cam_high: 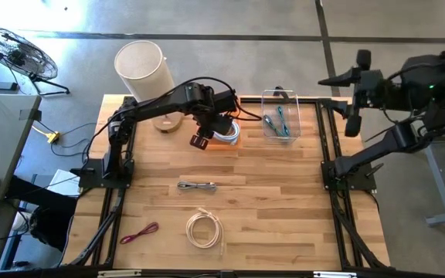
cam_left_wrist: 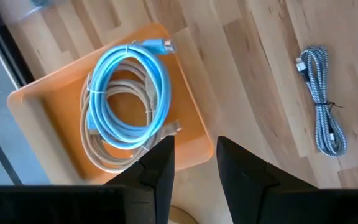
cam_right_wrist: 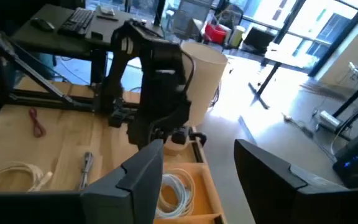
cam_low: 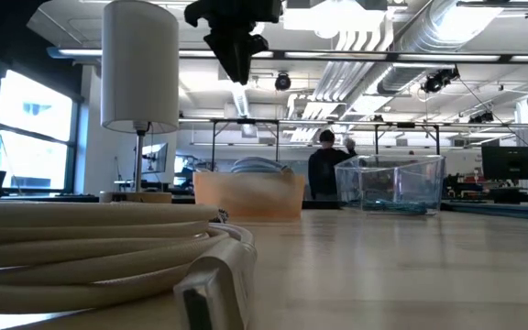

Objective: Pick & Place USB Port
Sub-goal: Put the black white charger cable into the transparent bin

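Observation:
An orange tray [cam_high: 224, 133] at the table's far middle holds a blue USB cable coil [cam_left_wrist: 129, 93] lying on a beige coil [cam_left_wrist: 104, 146]. My left gripper [cam_left_wrist: 194, 146] hangs open above the tray's near edge, nothing between its fingers. It also shows in the high view [cam_high: 202, 141] and at the top of the low view [cam_low: 236, 60]. My right gripper [cam_right_wrist: 197, 152] is open and empty, raised high beyond the table's right edge [cam_high: 346, 85] and pointing across the table.
A clear bin [cam_high: 278, 117] with teal cables stands right of the tray. A grey braided cable [cam_high: 197, 185], a white coil [cam_high: 205, 229] and a red cable [cam_high: 139, 232] lie on the near wood. A white cylinder [cam_high: 144, 69] stands at the far left.

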